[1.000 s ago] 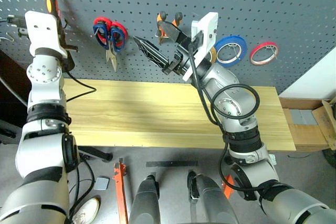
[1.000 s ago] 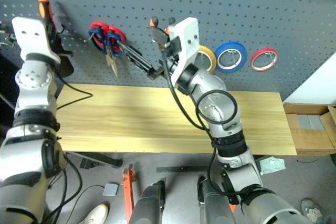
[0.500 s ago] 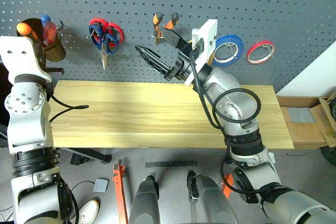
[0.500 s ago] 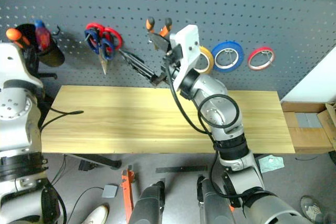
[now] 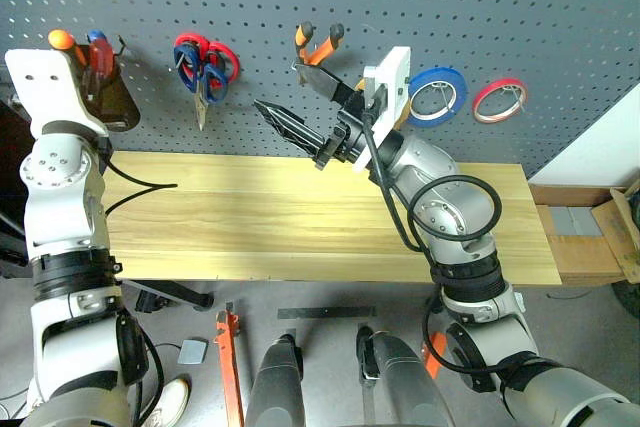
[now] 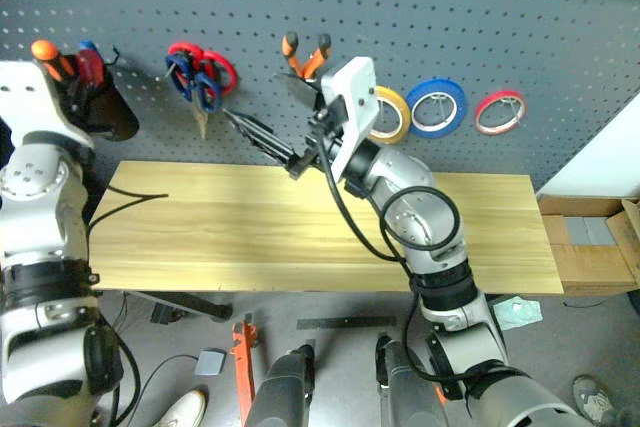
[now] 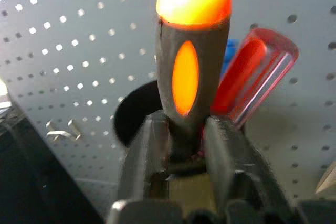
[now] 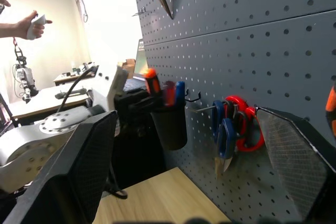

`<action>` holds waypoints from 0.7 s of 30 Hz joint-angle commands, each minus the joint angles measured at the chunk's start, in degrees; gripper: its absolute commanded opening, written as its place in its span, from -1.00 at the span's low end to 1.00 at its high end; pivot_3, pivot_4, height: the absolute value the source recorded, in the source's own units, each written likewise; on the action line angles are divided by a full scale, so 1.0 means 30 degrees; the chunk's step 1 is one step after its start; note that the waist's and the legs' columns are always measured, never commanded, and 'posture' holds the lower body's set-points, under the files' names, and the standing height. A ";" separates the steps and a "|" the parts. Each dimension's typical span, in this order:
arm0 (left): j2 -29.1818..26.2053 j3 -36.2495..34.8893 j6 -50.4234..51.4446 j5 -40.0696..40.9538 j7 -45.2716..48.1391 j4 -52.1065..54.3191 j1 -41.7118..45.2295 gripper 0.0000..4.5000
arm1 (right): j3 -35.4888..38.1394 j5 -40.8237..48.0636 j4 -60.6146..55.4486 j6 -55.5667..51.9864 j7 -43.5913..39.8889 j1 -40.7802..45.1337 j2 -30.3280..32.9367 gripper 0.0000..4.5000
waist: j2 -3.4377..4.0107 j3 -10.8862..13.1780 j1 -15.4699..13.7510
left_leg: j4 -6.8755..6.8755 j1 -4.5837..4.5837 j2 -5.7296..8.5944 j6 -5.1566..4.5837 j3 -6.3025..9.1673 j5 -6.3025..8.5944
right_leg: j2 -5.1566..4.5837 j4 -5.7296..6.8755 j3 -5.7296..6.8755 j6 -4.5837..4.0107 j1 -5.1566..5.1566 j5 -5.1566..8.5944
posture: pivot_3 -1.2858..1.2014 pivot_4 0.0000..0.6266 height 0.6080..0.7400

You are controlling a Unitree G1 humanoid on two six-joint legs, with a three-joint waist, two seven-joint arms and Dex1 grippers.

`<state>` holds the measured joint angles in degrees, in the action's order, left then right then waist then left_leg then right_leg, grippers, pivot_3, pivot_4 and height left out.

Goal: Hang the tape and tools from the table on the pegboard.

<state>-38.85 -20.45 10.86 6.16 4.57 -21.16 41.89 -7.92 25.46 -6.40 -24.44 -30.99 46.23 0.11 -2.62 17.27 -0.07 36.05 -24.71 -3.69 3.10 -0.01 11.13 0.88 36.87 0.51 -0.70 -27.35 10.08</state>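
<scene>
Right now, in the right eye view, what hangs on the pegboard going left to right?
Black cup with the orange-and-black screwdriver → red and blue scissors → orange-handled pliers → yellow tape → blue tape roll → red tape roll.

Grey floor below, a white wall at right.

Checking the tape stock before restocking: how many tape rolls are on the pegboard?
3, in a row on the pegboard: yellow-tan roll beside the right arm, blue roll in the middle, red roll farthest right.
</scene>
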 commanded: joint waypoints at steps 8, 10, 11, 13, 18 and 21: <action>-0.0147 -0.0501 -0.0139 0.0103 -0.0273 0.1248 -0.0305 0.96 | 0.0127 0.0032 -0.0888 0.0225 0.0266 0.0211 0.0206 1.00 | 0.0000 0.0000 0.0033 | 0.0001 0.0001 -0.0004 0.0001 0.0004 -0.0001 | 0.0000 0.0006 0.0003 0.0000 -0.0001 0.0000 | 0.07 -0.01 1.00; -0.0080 -0.0610 0.0260 0.0162 -0.0484 0.2085 -0.0634 0.96 | 0.0136 0.0049 -0.0893 0.0241 0.0235 0.0225 0.0260 1.00 | 0.0000 0.0000 0.0027 | 0.0000 0.0001 -0.0005 0.0001 0.0004 -0.0001 | 0.0000 0.0005 0.0002 0.0000 -0.0001 0.0000 | 0.08 -0.02 1.00; -0.0030 -0.0673 0.0562 0.0151 -0.0640 0.2793 -0.0896 0.96 | 0.0161 0.0092 -0.0971 0.0200 0.0216 0.0207 0.0324 1.00 | -0.0001 0.0000 0.0023 | 0.0000 0.0001 -0.0005 0.0001 0.0005 -0.0001 | 0.0000 0.0004 0.0006 0.0000 -0.0002 0.0000 | 0.08 -0.03 1.00; 0.0021 -0.0650 0.1120 0.0002 -0.0873 0.4262 -0.1440 0.96 | 0.0202 0.0186 -0.1194 0.0087 0.0119 0.0116 0.0547 1.00 | -0.0003 -0.0002 0.0022 | -0.0001 0.0000 -0.0004 0.0001 0.0003 -0.0001 | -0.0002 0.0002 -0.0001 0.0000 -0.0001 0.0000 | 0.08 -0.06 1.00; 0.0944 -0.0298 0.3980 0.0141 -0.1566 0.9562 -0.2507 0.96 | 0.0498 0.0767 -0.2652 -0.0874 -0.0154 -0.0554 0.1823 1.00 | -0.0019 -0.0013 -0.0044 | 0.0001 -0.0009 0.0002 0.0004 0.0008 -0.0002 | -0.0011 -0.0004 0.0003 0.0002 0.0004 -0.0001 | 0.08 -0.14 1.00; 0.1899 0.0261 0.6078 0.0281 -0.1926 1.2918 -0.2875 0.96 | 0.0766 0.1186 -0.3889 -0.1749 0.0033 -0.1036 0.2564 1.00 | -0.0053 -0.0036 -0.0090 | 0.0012 -0.0010 0.0012 0.0006 0.0008 -0.0003 | -0.0016 -0.0003 0.0001 0.0008 0.0012 -0.0003 | 0.07 -0.22 1.00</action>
<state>-33.71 -20.36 26.24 6.60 -0.10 9.84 33.39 -7.21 27.28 -13.65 -28.45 -31.07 43.37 7.04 -2.78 17.16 -0.34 36.09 -24.74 -3.66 3.12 0.01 11.12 0.83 36.83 0.51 -0.65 -27.31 10.05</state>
